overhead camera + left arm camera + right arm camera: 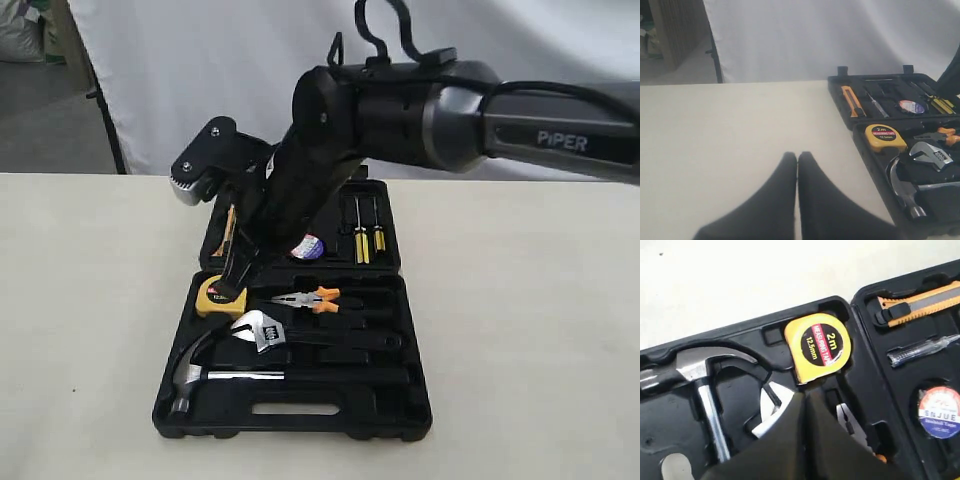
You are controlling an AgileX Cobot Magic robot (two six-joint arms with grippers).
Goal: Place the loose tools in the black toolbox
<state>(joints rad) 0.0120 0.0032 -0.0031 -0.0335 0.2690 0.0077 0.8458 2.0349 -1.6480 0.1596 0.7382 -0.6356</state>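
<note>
From my station the right gripper [805, 397] showed its 2 fingers pressed together with nothing between them. It hung well above the open black toolbox [400, 420], tips well clear of the head of the adjustable wrench [766, 409] and the yellow tape measure [817, 345]. All 3 loose tools lay inside the box. The wrench lay across the near half, the claw hammer [190, 380] was along the front edge beside it, and the small tape roll [939, 412] sat in the far half. I judged the task close to done, so the risks were in pulling out. Had the tips been low, a sideways or tilted retreat could have clipped the wrench head or the tape measure and flipped either out of its recess. A further drop could have jammed the closed fingers into the orange-handled pliers [312, 298] close by. I could not tell whether the wrench was seated fully or only resting on top of its moulding. If it was only resting, a light knock would have shifted it. The box also looked light enough to slide on the table [80, 300] if the arm dragged on it. The left gripper [797, 167] was clenched on nothing over bare table, off to the side of the box, and posed little risk there.
</note>
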